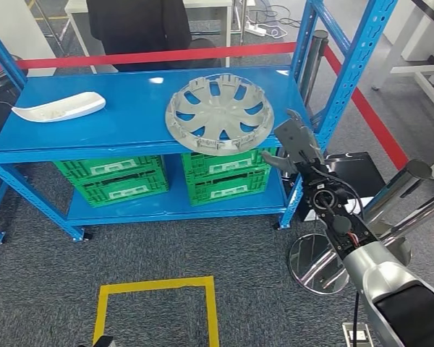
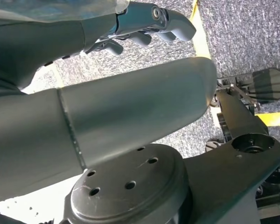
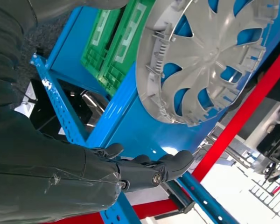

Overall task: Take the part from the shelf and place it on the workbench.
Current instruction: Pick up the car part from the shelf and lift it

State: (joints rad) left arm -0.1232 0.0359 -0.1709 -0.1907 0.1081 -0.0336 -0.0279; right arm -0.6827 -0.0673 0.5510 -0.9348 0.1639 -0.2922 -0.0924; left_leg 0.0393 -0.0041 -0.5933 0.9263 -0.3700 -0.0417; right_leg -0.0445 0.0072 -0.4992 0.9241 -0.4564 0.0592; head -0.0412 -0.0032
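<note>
Blue shelf (image 1: 95, 123) stands on grey carpet, its upper board carrying the grey wheel cover (image 1: 219, 114), whose front rim overhangs the edge. Just beside that rim the right robot hand (image 1: 298, 148) hovers empty, fingers spread. Green crates (image 1: 119, 178) sit below. Left robot hand (image 2: 145, 25) hangs empty, fingers loosely apart, partly cut off.
</note>
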